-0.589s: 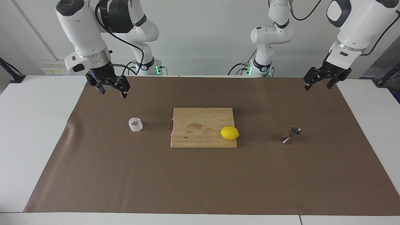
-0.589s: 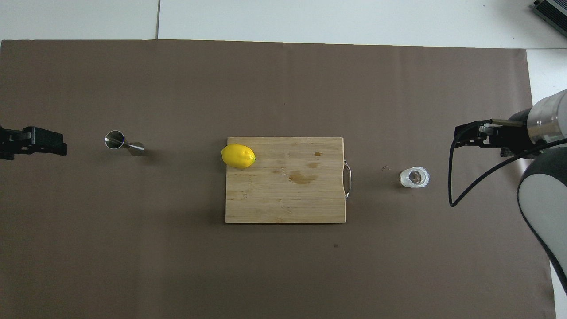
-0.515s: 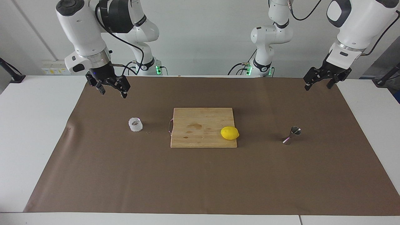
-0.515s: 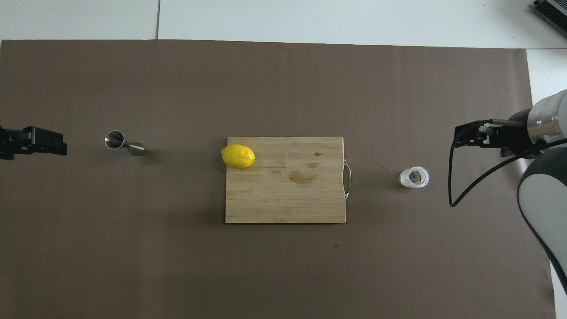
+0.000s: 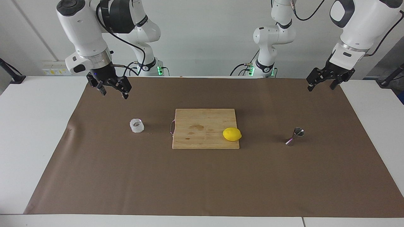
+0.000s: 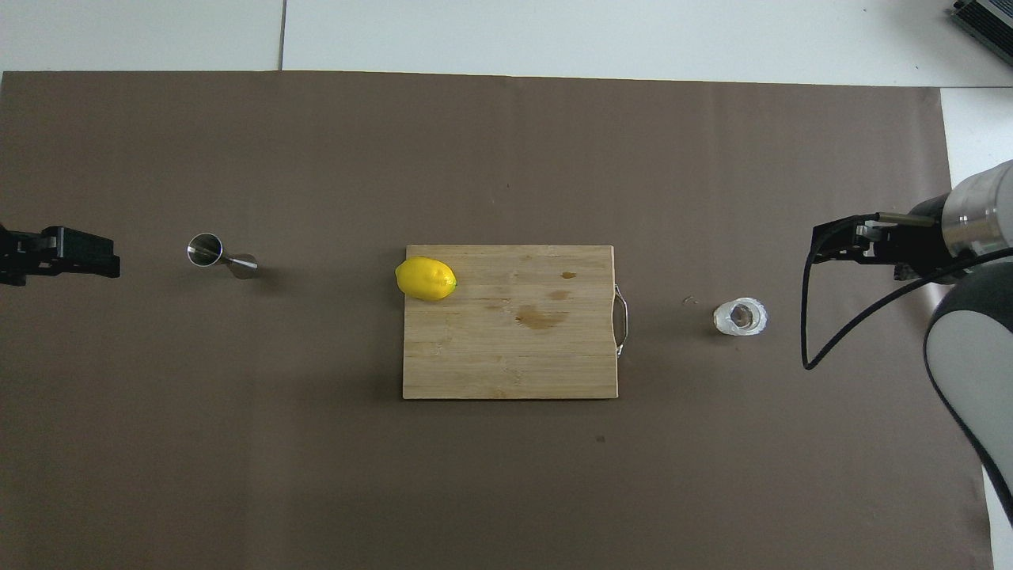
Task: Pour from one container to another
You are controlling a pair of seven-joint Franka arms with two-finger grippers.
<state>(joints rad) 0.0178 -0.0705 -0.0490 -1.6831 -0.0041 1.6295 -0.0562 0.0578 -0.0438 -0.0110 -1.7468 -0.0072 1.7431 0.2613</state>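
The small clear glass tumbler stands upright on the brown mat toward the right arm's end of the table. The silver metal jigger stands upright on the mat toward the left arm's end. My right gripper hangs open and empty over the mat at its own end, apart from the glass. Over the mat at the other end, my left gripper is also open and empty, well apart from the jigger.
A wooden cutting board with a metal handle lies mid-table between glass and jigger. A yellow lemon rests on its corner toward the jigger. The brown mat covers most of the white table.
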